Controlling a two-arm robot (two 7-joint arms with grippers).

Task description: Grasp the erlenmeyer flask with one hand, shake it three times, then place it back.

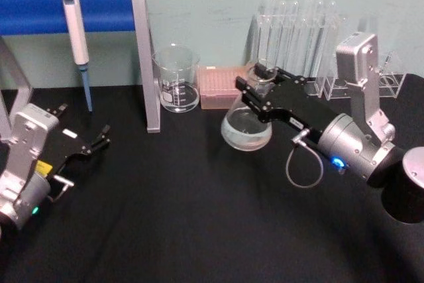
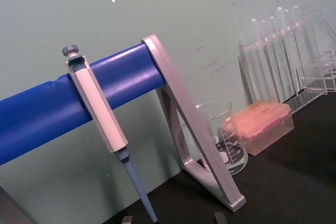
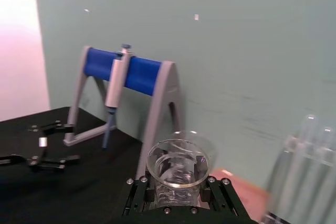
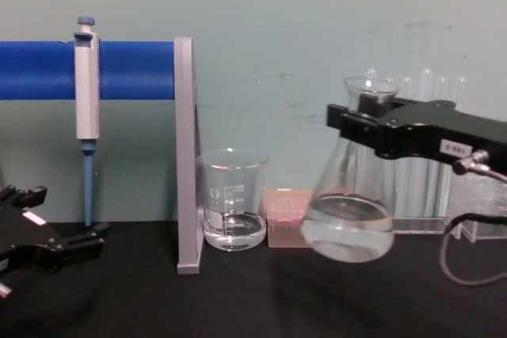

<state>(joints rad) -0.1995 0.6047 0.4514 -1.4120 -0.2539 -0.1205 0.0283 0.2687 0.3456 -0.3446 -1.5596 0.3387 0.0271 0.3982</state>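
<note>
Black table (image 1: 199, 230) w/ lab stuff. Left pincer (image 1: 101, 137) rests low at left, fingers apart. Right pincer (image 1: 258, 79) is clamped on flask (image 1: 246, 130) neck, flask up off table, tilted. Glass w/ some water: prob. breakable, slippery, bottom-heavy. Neck's the best hold.

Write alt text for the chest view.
The right gripper clamps the erlenmeyer flask by its neck, tilted over the black table, clear liquid in its base. A beaker and a hanging pipette are to its left; the left gripper lies open at lower left.
</note>
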